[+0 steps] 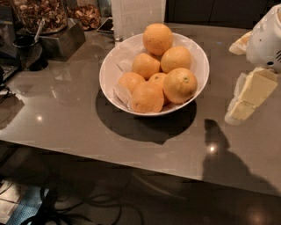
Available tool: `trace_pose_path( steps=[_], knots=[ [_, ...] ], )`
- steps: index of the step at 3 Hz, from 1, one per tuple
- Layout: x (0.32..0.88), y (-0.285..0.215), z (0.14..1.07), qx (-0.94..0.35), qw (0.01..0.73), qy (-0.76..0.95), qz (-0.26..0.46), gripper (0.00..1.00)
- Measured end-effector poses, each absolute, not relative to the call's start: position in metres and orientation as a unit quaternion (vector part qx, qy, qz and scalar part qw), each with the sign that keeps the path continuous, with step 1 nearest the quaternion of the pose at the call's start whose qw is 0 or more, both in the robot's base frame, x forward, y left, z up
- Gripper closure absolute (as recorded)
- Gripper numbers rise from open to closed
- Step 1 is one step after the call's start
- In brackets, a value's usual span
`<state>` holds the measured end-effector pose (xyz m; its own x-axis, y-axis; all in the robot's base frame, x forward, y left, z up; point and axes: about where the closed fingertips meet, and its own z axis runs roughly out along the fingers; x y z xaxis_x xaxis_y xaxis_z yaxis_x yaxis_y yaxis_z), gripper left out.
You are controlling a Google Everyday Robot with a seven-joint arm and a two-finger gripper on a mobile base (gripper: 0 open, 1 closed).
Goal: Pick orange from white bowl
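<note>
The white bowl (196, 59) stands on the grey table, lined with crumpled white paper and holding several oranges. The orange (180, 85), the largest and palest, with a small dark stem dot, lies at the bowl's front right, against the rim. Smaller, deeper-orange fruits lie behind it and to its left, one piled on top at the back. My gripper (234, 82) hangs at the right edge of the view, to the right of the bowl and apart from it. It is open and empty. One pale finger (248, 94) is near me and the other is farther back.
Jars of dried food (41, 13) stand on a metal box (61, 41) at the back left, beside a black cup (27, 52) with a utensil in it. A white upright block (137, 15) stands just behind the bowl. The table's front edge (131, 165) runs below, with cables on the floor.
</note>
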<state>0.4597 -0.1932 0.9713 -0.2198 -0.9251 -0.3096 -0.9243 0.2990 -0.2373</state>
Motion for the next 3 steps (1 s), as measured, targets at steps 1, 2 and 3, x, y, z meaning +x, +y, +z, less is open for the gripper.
trace_pose_path(
  steps=[1,2,3],
  knots=[
    [0.477,-0.180,0.964,-0.581,0.223,0.782,0.033,0.00],
    [0.495,-0.159,0.959,-0.587,0.241,0.770,0.064,0.00],
    [0.506,-0.138,0.954,-0.591,0.249,0.761,0.092,0.00]
  ],
)
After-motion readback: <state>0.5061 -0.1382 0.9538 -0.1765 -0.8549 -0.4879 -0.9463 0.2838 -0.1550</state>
